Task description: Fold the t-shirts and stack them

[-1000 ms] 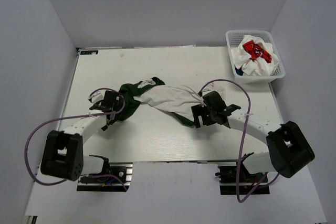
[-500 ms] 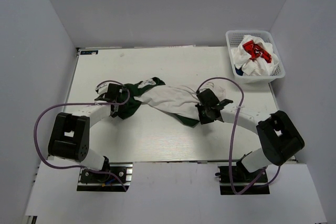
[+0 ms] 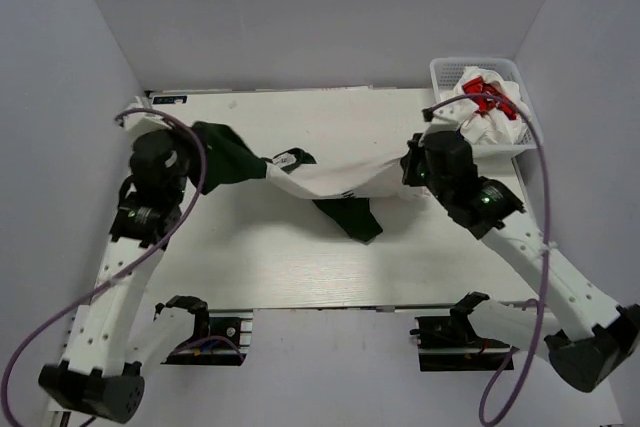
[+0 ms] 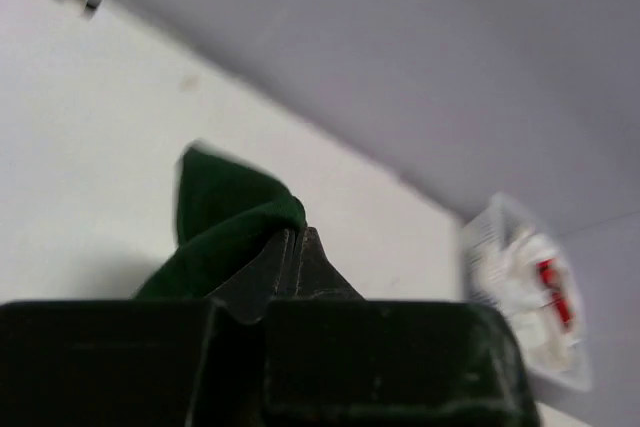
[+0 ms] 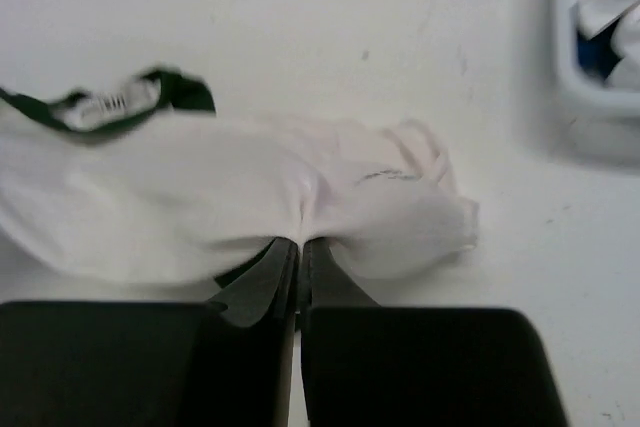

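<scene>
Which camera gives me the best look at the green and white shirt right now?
Top external: the whole shirt shows, held at both ends. Left wrist shows only a green corner in the left gripper; right wrist shows the white part and collar, pinched in the right gripper.

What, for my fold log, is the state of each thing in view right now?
White and dark green cloth t-shirt: unfolded, stretched between both grippers.
Left gripper: shut on the shirt's green part.
Right gripper: shut on the shirt's white part.
White plastic mesh basket: upright, holding crumpled shirts.
White t-shirt with red print: crumpled in the basket, unfolded.
</scene>
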Tool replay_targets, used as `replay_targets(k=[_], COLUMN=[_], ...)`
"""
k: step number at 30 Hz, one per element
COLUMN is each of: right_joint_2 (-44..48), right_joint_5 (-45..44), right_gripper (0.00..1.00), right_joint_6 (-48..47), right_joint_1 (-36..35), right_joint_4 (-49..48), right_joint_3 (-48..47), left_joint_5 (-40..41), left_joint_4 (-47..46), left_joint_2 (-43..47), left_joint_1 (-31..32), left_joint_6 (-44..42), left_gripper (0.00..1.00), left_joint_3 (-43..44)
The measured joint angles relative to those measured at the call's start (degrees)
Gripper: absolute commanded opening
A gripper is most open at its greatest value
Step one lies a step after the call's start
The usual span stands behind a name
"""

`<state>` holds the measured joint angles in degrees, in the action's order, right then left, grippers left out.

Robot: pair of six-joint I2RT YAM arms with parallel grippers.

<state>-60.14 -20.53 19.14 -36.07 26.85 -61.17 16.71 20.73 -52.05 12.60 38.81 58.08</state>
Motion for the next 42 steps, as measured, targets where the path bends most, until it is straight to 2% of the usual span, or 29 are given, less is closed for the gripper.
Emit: replay_targets(k=[5, 10, 15, 19, 21, 26, 30, 33, 37, 42], right_joint_2=[5.18, 7.23, 7.58, 9.27, 10.78, 14.71, 16.59, 16.59, 14.78, 4.07], right_joint_5=[-7.63, -6.82, -1.31, 7.67, 12.33, 21.97, 23.26, 18.80, 8.09, -5.77], right_gripper=[0.00, 0.00, 0.00, 0.00, 0.00, 0.00, 0.00, 0.00, 0.00, 0.00], right_joint_6=[-1.25, -6.27, -10.12, -12.68, -13.44, -13.77, -13.77, -13.73, -13.44, -12.17], right_joint_1=[0.02, 0.02, 0.02, 0.04, 0.04, 0.07, 0.04, 0.04, -0.09, 0.96], right_joint_4=[3.69, 6.29, 9.18, 9.68, 9.62, 9.07, 7.82, 6.43, 2.32, -6.16], right_joint_3=[-12.79, -27.76, -43.06, -52.94, -55.78, -57.02, -52.54, -46.51, -33.97, -16.13], left_joint_5=[2.05, 3.41, 1.07, -2.10, -3.34, -7.54, -8.96, -8.66, -5.62, 0.31], left_joint_4=[2.71, 5.25, 7.67, 9.09, 7.93, 4.04, 1.81, 1.07, -1.40, -6.16], left_joint_2=[4.07, 4.17, 1.64, -2.08, -2.32, -0.46, -0.28, -1.14, -4.55, -19.12], left_joint_1=[0.02, 0.02, -0.11, -0.11, -0.17, -0.24, -0.28, -0.28, -0.04, -0.15], left_joint_6=[-2.25, -5.88, -9.62, -11.93, -12.44, -12.22, -11.98, -12.20, -13.44, -15.65], left_gripper=[0.00, 0.00, 0.00, 0.00, 0.00, 0.00, 0.00, 0.00, 0.00, 0.00], left_joint_3=[14.88, 28.85, 47.89, 66.66, 71.58, 75.63, 76.43, 74.66, 66.84, 53.02])
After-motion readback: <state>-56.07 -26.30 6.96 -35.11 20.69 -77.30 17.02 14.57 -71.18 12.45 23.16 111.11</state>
